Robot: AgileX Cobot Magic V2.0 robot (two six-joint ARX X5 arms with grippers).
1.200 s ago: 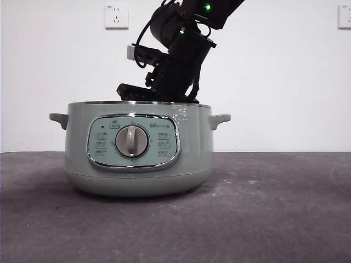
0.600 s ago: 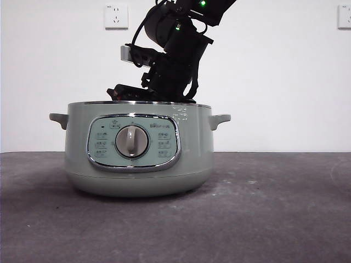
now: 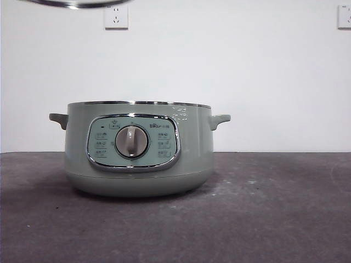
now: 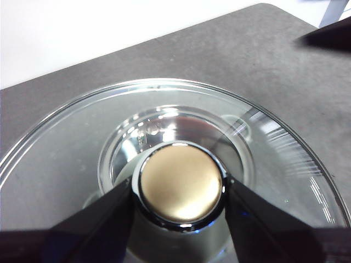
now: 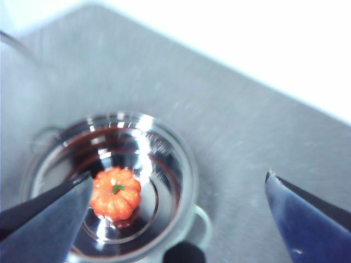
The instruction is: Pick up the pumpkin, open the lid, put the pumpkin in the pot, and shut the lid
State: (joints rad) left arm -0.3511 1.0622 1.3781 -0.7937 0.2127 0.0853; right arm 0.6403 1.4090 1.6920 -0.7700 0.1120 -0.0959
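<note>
The pale green pot (image 3: 189,145) stands lidless in the middle of the table. Seen from above in the right wrist view, the orange pumpkin (image 5: 115,193) lies on the shiny bottom of the pot (image 5: 184,159). High over the pot hangs my right gripper (image 5: 178,176), open and empty. My left gripper (image 4: 180,189) is shut on the round knob (image 4: 181,183) of the glass lid (image 4: 66,159) and holds it in the air. In the front view only the lid's chrome rim (image 3: 74,3) shows at the top left edge; neither arm shows there.
The dark grey table (image 3: 258,219) runs out on both sides of the pot. A white wall with two sockets (image 3: 116,16) stands behind. A dark tip of the other arm (image 4: 329,38) shows in the left wrist view.
The arm that reached down into the pot has lifted up and out of the front view. The lid's rim has come into that view at the top left.
</note>
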